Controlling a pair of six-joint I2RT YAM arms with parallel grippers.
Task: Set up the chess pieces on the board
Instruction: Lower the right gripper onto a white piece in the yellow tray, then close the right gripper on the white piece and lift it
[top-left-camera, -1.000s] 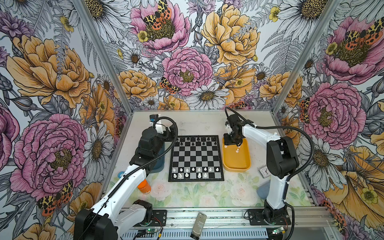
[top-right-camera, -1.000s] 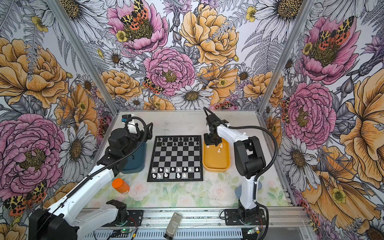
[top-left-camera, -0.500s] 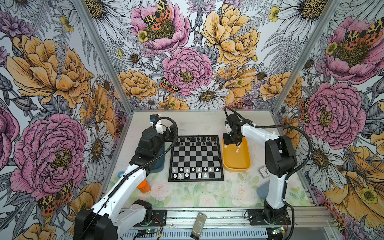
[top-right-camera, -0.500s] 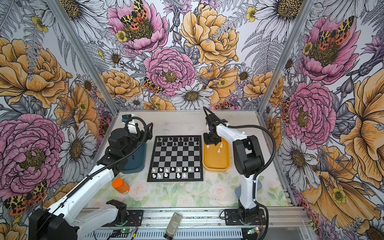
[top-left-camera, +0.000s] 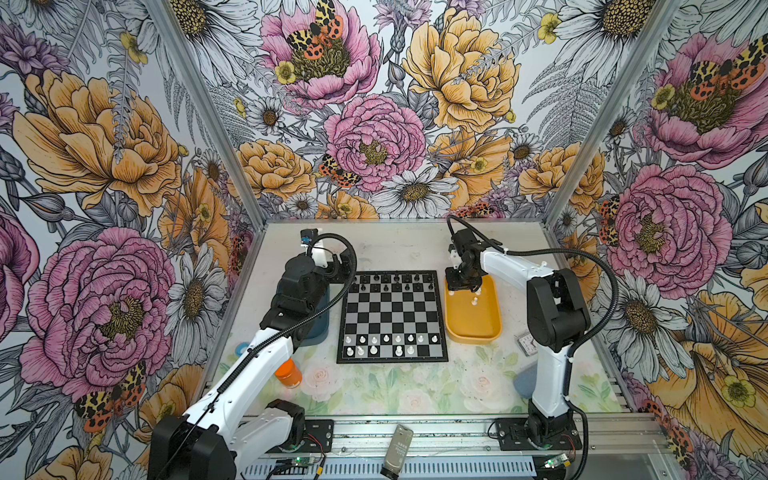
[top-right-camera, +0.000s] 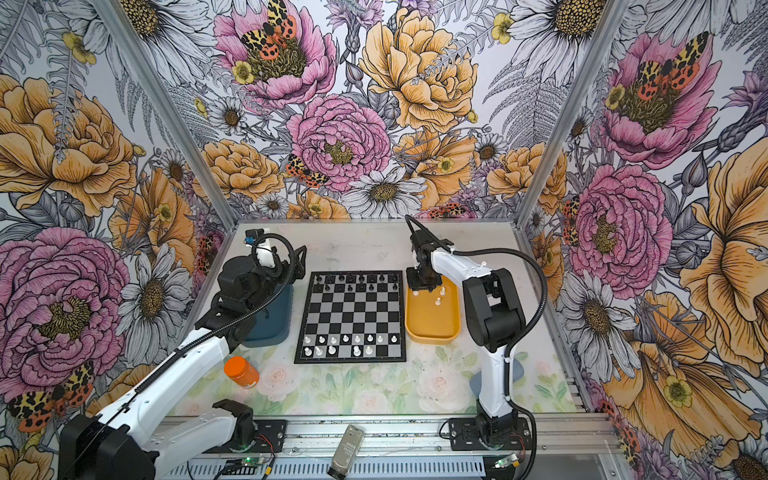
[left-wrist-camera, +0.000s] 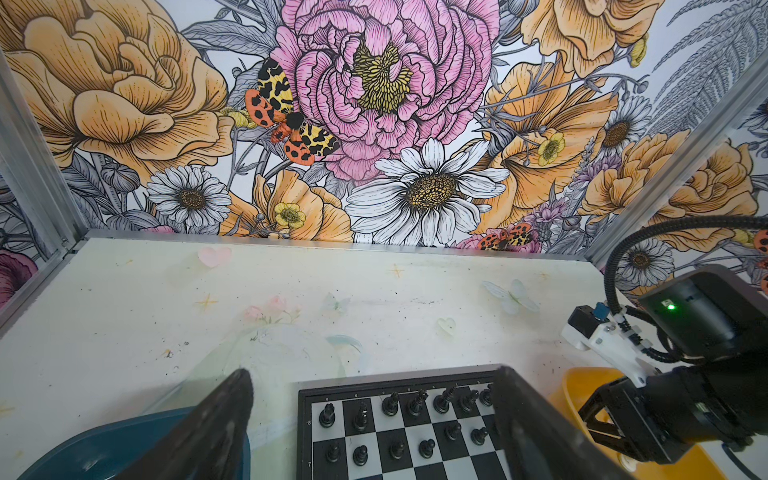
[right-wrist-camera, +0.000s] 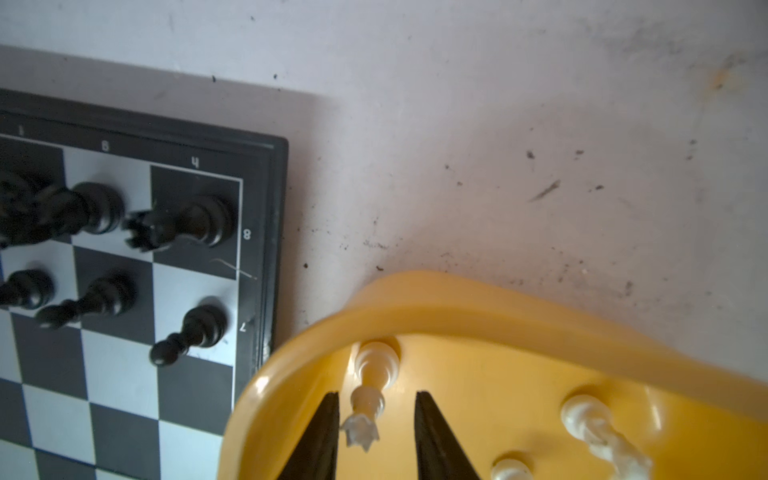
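Since the earlier frames only little was changed: the elbow of the right arm was shifted slightly to the left, while the right gripper (top-left-camera: 462, 282) was kept low over the far end of the shallow yellow plastic tray (top-left-camera: 473, 337). The left arm was not moved.

In the right wrist view a tall white plastic chess piece with a small crown (right-wrist-camera: 368, 401) was seen standing in the far left corner of the tray. It was close to the rim and just beside the far right corner of the flat black and silver-grey chessboard (right-wrist-camera: 124, 395). Its long axis was upright, and the two black fingers (right-wrist-camera: 320, 436) were placed on either side of its upper part. A clear gap was left to one finger; whether the other touched the crown could not be told. The pincer was therefore judged as not yet clenched, only set around the piece.

The left gripper (left-wrist-camera: 372, 370) was held wide apart and empty at the far left corner of the board, well apart from the piece, so the right arm was the nearer one. A closing on the upper part and a straight lift were judged to be needed, before the piece could be carried to the near rows, where other white pieces (top-left-camera: 386, 345) already stood.
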